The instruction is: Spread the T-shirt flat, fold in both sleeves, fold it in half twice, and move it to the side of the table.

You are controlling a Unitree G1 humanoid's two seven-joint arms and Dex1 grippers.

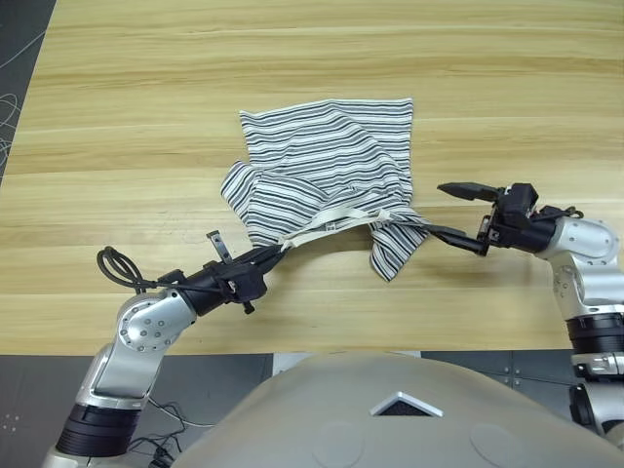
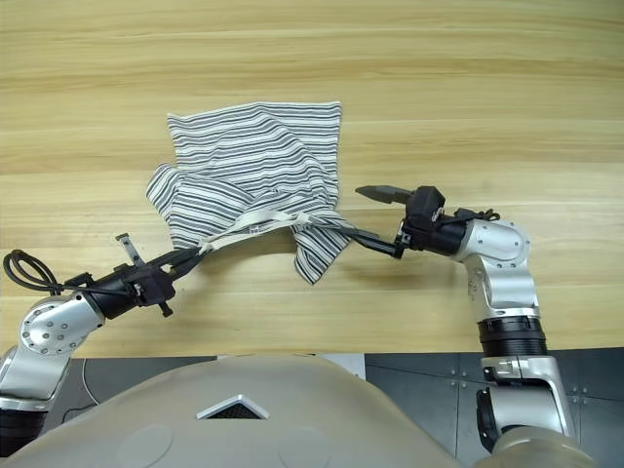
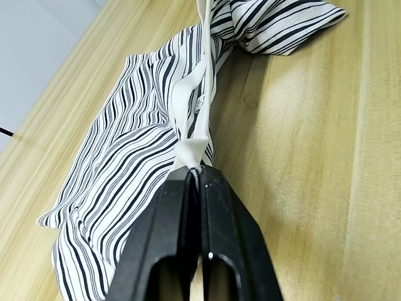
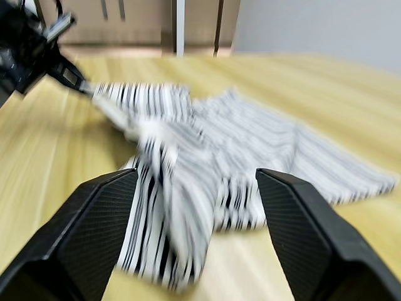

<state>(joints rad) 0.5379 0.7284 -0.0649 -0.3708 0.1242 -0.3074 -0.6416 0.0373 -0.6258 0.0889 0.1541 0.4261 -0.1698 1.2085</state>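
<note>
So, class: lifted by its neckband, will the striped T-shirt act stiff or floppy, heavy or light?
Probably floppy: the T-shirt lies in crumpled folds on the table. Likely stretchy: its neckband is drawn into a thin strap from the left gripper, jaws shut on it. Thin cloth, so probably light.

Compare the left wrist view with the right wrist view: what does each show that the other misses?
Left wrist view: the left gripper shut on the white neckband, pulled taut. Right wrist view: the right gripper open, cabinets behind. Both: the striped T-shirt crumpled on the wooden table.
</note>
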